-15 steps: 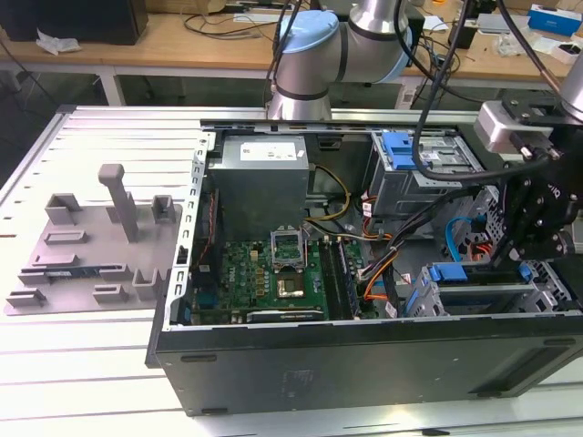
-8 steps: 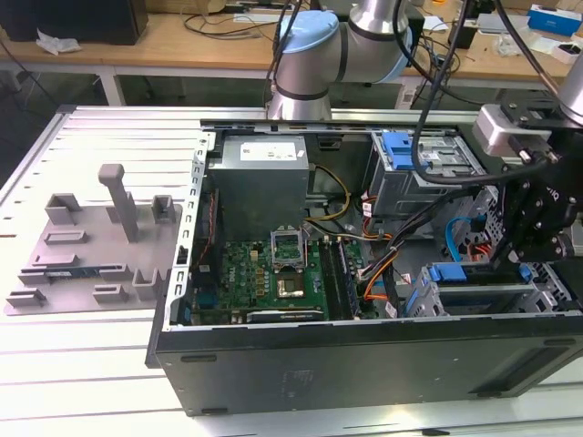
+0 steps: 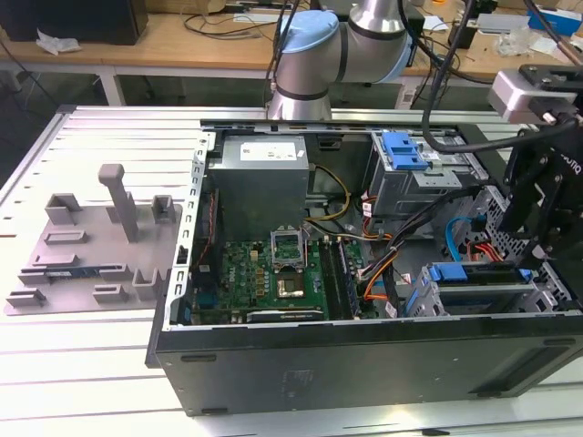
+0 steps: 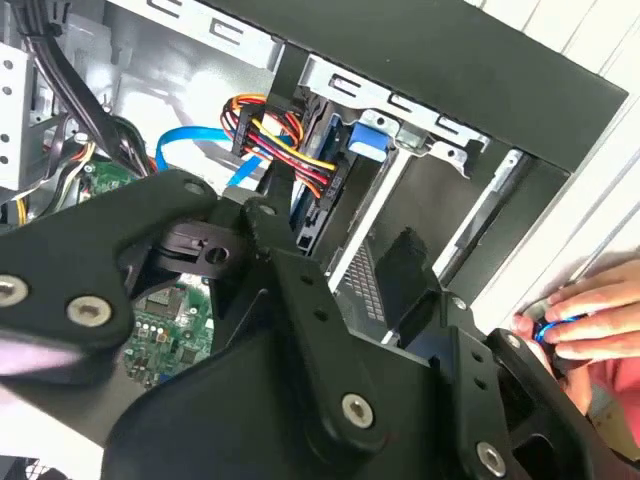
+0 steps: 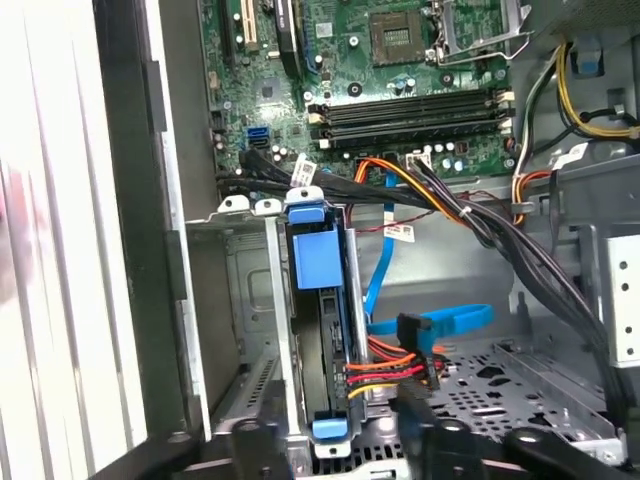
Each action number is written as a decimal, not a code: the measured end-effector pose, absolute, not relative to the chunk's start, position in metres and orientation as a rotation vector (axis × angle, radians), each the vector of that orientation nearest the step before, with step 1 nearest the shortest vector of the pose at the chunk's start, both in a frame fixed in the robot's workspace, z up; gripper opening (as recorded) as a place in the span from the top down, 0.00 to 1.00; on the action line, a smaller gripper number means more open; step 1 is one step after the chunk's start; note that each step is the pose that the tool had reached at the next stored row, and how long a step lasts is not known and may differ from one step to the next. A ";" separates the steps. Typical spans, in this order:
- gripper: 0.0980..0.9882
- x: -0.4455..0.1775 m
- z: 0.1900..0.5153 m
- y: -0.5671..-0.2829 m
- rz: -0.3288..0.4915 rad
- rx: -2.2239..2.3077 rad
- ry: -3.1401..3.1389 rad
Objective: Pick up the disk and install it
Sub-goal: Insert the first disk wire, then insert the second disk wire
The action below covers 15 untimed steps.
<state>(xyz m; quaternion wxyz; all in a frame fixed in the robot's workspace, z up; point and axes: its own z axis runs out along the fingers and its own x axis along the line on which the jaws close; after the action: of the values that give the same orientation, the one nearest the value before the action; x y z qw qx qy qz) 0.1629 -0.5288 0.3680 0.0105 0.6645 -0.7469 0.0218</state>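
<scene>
In the metal drive cage near the front of the open computer case (image 3: 364, 364), you see the silver hard disk in its bright blue plastic bracket (image 5: 325, 330) seated on edge, the blue cable not plugged in. The black gripper (image 4: 400, 330) hovers beside it, fingers spread, empty. Judge it dense, rigid, shock-sensitive; grip the bracket.

You're looking at an electronics lab or workshop. An opened computer case (image 3: 364, 355) lies on a slotted aluminium table (image 3: 91, 364), with cable-strewn wooden benches (image 3: 182, 41) behind.
</scene>
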 end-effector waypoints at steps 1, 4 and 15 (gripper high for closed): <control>0.43 0.163 0.368 -0.529 0.068 2.074 -2.331; 0.43 0.163 0.368 -0.529 0.068 2.074 -2.331; 0.43 0.163 0.369 -0.529 0.069 2.073 -2.331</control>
<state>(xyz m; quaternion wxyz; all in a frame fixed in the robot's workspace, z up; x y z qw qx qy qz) 0.1629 -0.5288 0.3691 0.0106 0.6645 -0.7469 0.0220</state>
